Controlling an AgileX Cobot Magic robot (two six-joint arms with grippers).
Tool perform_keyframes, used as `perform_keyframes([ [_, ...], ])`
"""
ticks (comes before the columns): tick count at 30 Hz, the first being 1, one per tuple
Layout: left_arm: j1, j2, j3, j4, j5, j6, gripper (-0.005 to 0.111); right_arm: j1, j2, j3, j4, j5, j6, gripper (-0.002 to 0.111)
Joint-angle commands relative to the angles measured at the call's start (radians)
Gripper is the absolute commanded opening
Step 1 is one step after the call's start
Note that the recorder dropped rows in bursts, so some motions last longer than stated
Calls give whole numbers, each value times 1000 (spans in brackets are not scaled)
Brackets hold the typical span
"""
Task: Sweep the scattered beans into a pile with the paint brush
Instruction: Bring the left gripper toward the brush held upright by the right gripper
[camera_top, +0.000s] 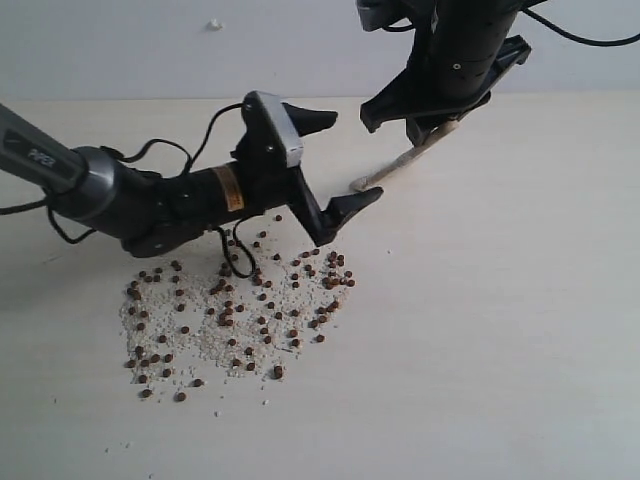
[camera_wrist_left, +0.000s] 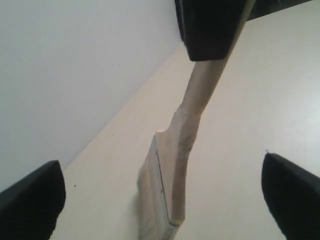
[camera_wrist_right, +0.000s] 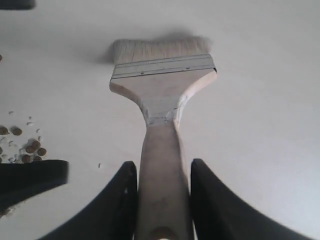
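Note:
The beans (camera_top: 240, 310) are small reddish-brown pellets mixed with whitish grit, spread in a wide loose patch on the table; no compact pile shows. A few beans (camera_wrist_right: 27, 149) show in the right wrist view. The paint brush (camera_top: 400, 160) slants down, bristles above the table beyond the patch's far right edge. My right gripper (camera_top: 435, 115) (camera_wrist_right: 162, 185) is shut on its wooden handle (camera_wrist_right: 162, 165), below the ferrule and cream bristles (camera_wrist_right: 160, 50). My left gripper (camera_top: 340, 165) (camera_wrist_left: 162, 200) stands wide open around the brush head (camera_wrist_left: 172, 170) without touching it.
The pale table (camera_top: 500, 330) runs back to a white wall (camera_top: 200, 50). The left arm (camera_top: 150, 200) reaches in low over the far side of the bean patch. The right arm (camera_top: 460, 50) comes down from above at the back.

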Motion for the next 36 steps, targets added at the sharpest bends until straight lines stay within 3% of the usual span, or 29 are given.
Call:
perform_keyframes([
  [1, -71, 49, -98, -47, 68, -22, 105, 1, -13, -10, 11, -22, -6, 0],
  [6, -121, 94, -180, -102, 119, -22, 105, 1, -13, -10, 18, -20, -6, 0],
  [16, -126, 143, -229, -276, 158, -23, 105, 1, -45, -10, 18, -22, -6, 0],
  [28, -130, 143, -229, -272, 152, -27, 98, 1, -49, -36, 21, -9, -6, 0],
  [33, -154, 143, -229, -270, 152, -30, 85, 1, -49, -36, 21, -8, -6, 0],
  [36, -174, 143, -229, -270, 152, -30, 64, 1, -49, -36, 21, -8, -6, 0],
])
